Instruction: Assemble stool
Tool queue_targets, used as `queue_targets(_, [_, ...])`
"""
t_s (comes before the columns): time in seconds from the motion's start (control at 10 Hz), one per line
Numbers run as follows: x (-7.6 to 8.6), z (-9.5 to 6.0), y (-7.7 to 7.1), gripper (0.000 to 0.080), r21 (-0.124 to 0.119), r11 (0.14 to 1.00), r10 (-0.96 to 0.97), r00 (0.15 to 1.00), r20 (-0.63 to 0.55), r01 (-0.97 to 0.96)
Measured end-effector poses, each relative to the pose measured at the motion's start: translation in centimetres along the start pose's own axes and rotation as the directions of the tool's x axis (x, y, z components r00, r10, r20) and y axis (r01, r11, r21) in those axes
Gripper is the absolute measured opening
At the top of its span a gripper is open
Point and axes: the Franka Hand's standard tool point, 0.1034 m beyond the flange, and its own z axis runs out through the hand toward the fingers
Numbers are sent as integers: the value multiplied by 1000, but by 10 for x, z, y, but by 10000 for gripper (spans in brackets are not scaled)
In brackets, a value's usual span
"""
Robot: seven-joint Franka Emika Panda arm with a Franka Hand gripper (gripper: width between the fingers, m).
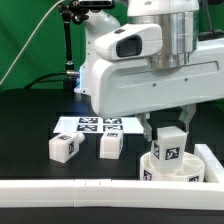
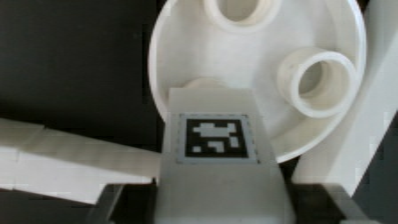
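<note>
Item one, tool state. My gripper [image 1: 168, 130] stood over the seat [image 1: 186, 170], jaws closed against two opposite sides of the upright leg [image 1: 170, 146]. In the wrist view my dark fingers [image 2: 128, 203] flanked that leg with no gap that I could make out, so I recorded a grip on it.

Item two, location of the work. The seat lay on the black table [image 1: 30, 130] at the exterior view's right, near side, just inside the corner of the long white rail [image 1: 100, 190]. The upright leg stood on the seat's top face, tag side toward the exterior camera. Whether it was fully seated in a socket or merely resting there could not be determined; the seat's raised rim hid the joint.

Item three, outstanding parts. Two legs lay loose on the table: the left loose leg [image 1: 63, 148] and the right loose leg [image 1: 110, 146], well apart from the seat, on the near side of the marker board [image 1: 97, 124]. The wrist view showed two round holes in the seat, one [image 2: 249, 10] and another [image 2: 322, 80], both vacant.

Assessment. I judged the job at an early stage: one leg of three at the seat and not confirmed fastened, two legs untouched, and the stool not yet turned onto its legs.
</note>
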Motion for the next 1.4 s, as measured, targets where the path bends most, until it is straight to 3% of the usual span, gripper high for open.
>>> queue_targets(0.1, [0,0,0,338,0,1000,3,1000,0,-3])
queue_targets(0.4, [0,1,-2,338,12,958,286,958,-27,-286])
queue_targets(0.9, [4,5,-28,338,42,669,743,669,-25,-742])
queue_targets(1.4, [4,6,-33,338,54,423,906,423,0,-905])
